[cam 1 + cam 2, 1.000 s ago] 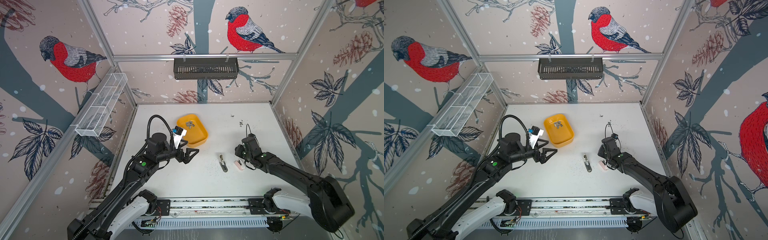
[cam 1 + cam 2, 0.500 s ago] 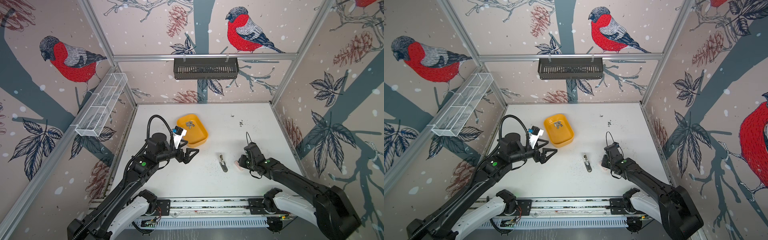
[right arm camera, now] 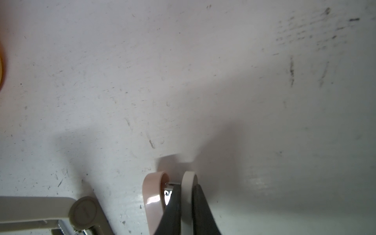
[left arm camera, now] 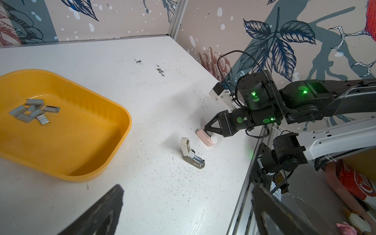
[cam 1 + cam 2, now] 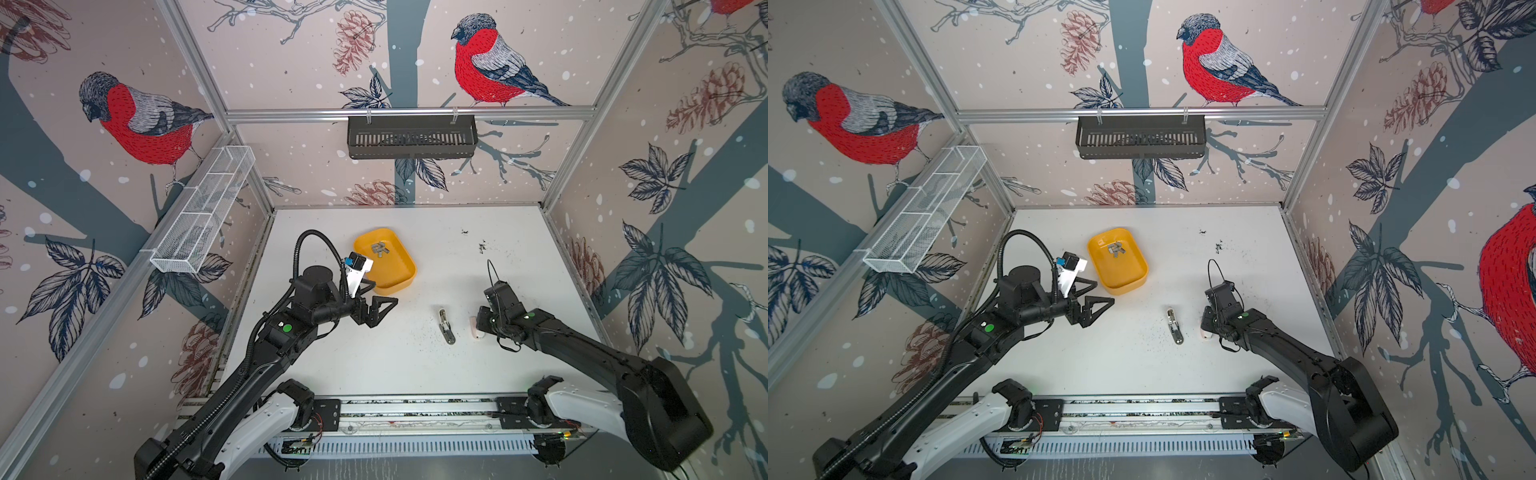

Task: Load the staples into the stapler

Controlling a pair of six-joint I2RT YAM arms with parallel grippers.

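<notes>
Two staplers: pink stapler (image 4: 205,137) and grey stapler (image 4: 190,153) lie just beside each other on table (image 4: 142,203), right of centre; grey one is hinged open w/ metal track showing
Staples: all in tray (image 4: 114,154), a loose overlapping heap (image 4: 32,112) toward its far end; none visibly in a stapler
Right gripper: your right gripper (image 3: 186,186) is clamped on pink stapler's white arm, one finger wedged btwn white and pink arms
Left gripper: your left gripper (image 5: 386,292) has jaws wide apart, nothing in them, hovering just beside tray's near edge
Risk, grip: you pinch only a thin arm near its end; lift or twist and the body could pivot out, or the pink arm could spring back onto your wedged finger
Risk, neighbour: grey stapler is so close that any drag of the pink one may knock it
Risk, heap: strips are tiny, flat and stacked; your left pick may grab two, skid one along tray floor, or crumble a strip
Hidden: pink stapler's track; right arm covers most of it in both top views, and right wrist view cuts the body off at frame edge, so you can't tell how far it's open or whether it's loaded
Hard to make out: exact strip count, and whether grey track holds staples or just its pusher
</notes>
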